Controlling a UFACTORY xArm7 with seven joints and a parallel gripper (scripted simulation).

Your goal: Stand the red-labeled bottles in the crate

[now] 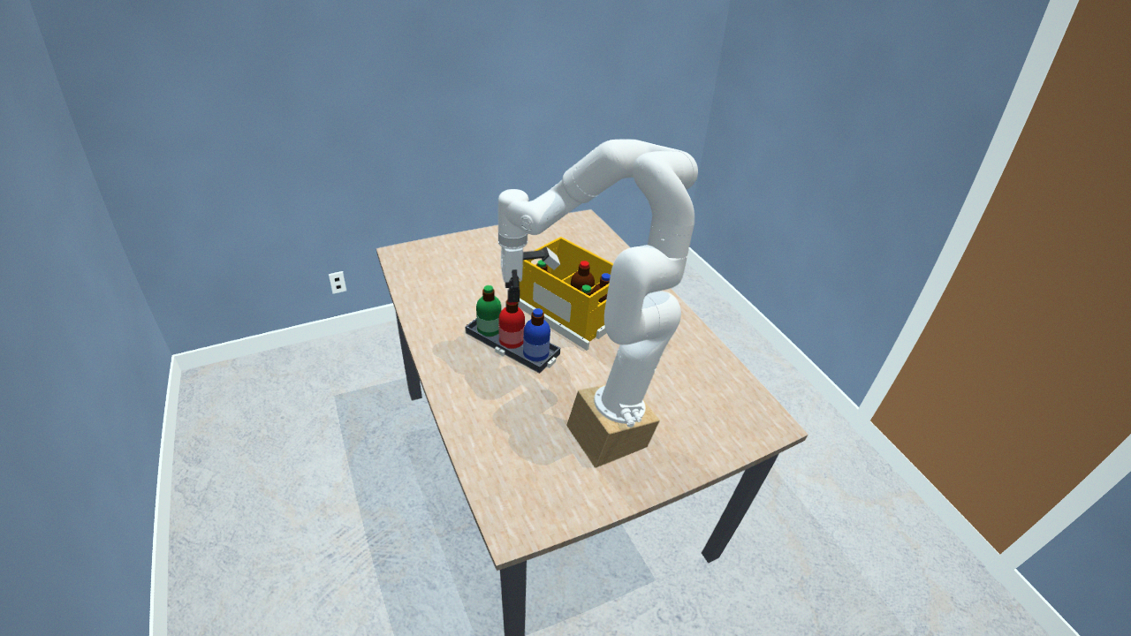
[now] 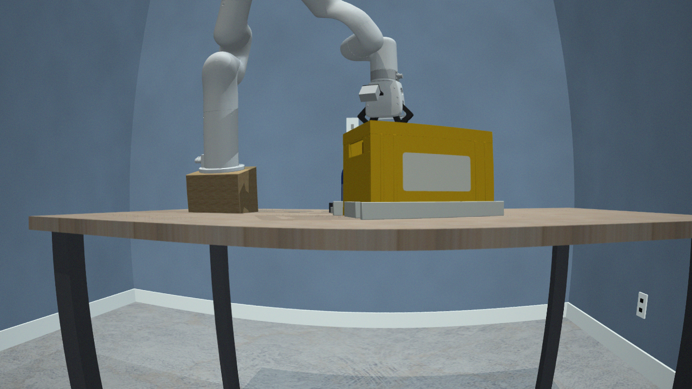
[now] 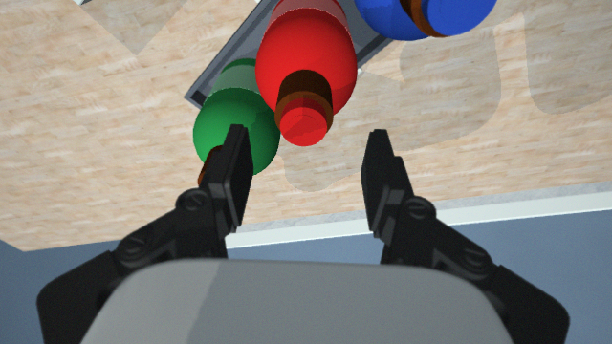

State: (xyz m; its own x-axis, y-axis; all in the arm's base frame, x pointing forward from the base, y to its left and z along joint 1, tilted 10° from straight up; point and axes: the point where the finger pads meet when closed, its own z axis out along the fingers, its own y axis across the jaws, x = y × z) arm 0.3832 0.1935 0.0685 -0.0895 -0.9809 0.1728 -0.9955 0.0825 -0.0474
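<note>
The black tray (image 1: 483,340) (image 3: 225,59) bears three upright bottles in a row: a green bottle (image 1: 489,308) (image 3: 229,112), a red bottle (image 1: 512,320) (image 3: 303,53) in the middle and a blue bottle (image 1: 536,336) (image 3: 387,14). My gripper (image 1: 512,299) (image 3: 307,149) is open and empty, pointing down at the red bottle's cap; in the wrist view the cap appears between the fingertips. The left finger overlaps the green bottle in that view; contact cannot be told. The yellow crate (image 1: 583,316) (image 2: 435,140) holds several bottles with green, red and blue caps. Its cell floors are mostly hidden.
Low pale strips (image 1: 571,336) (image 2: 430,209) run along the crate's base. The crate stands close behind the tray, its walls taller than the tray's rim. The arm's wooden base block (image 1: 601,442) (image 2: 212,193) stands on the same table (image 1: 633,490) (image 2: 290,236).
</note>
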